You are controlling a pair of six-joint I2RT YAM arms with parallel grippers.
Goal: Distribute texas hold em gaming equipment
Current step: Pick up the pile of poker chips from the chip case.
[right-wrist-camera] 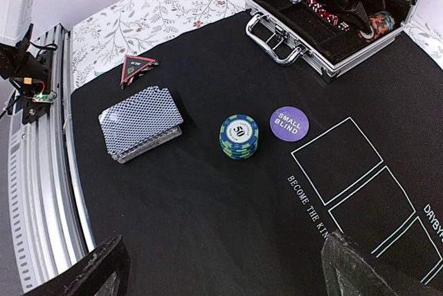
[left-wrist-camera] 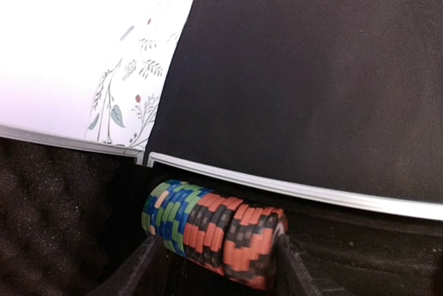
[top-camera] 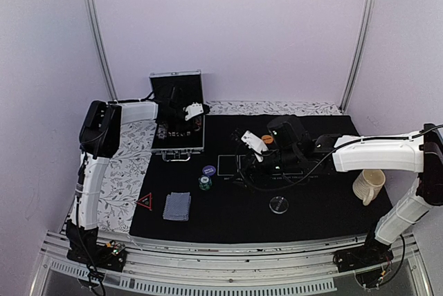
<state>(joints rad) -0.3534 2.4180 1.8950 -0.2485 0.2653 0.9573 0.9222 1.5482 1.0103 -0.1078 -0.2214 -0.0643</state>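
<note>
Face-down card deck (right-wrist-camera: 140,123), green chip stack (right-wrist-camera: 239,136), red triangle (right-wrist-camera: 138,68)

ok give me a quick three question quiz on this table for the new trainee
1. True or false: the deck of cards lies face down.
2. Which lies closest to the green chip stack? A. purple small blind disc B. red triangle C. metal case
3. Fill in: the right gripper has its jaws ____.
Key: 1 true; 2 A; 3 open.
</note>
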